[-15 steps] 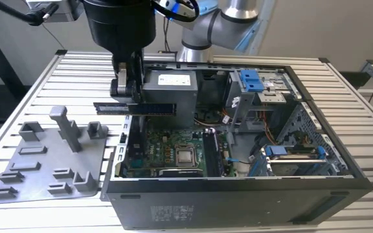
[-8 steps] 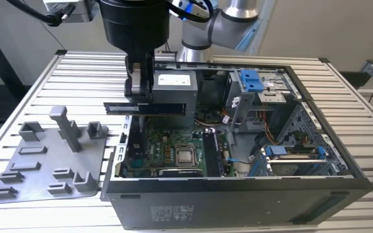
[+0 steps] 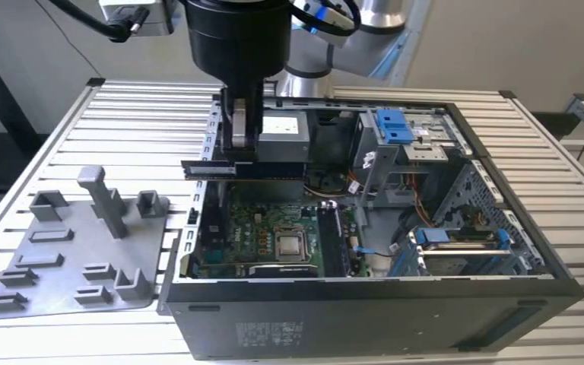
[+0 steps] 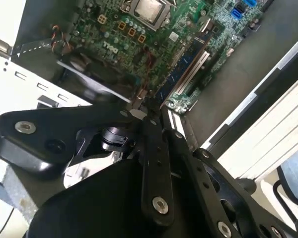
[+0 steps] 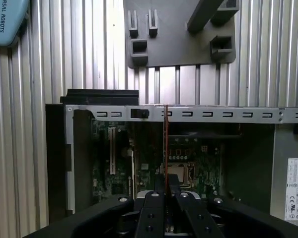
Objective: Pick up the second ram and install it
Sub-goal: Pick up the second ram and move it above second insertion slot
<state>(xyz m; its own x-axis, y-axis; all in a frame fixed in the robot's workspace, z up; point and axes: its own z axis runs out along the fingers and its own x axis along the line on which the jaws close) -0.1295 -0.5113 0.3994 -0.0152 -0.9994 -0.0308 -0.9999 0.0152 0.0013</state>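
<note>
The gripper, at upper centre of the exterior view, is clamped on the second ram. The stick lies level at its fingertips, above the motherboard inside the open computer case.

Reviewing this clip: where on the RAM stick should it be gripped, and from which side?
Probably by its two flat faces, midway along the upper long edge, from above: the second ram is thin, on edge and level over the open case, and that leaves its lower edge free. The gripper holds it that way now.
</note>
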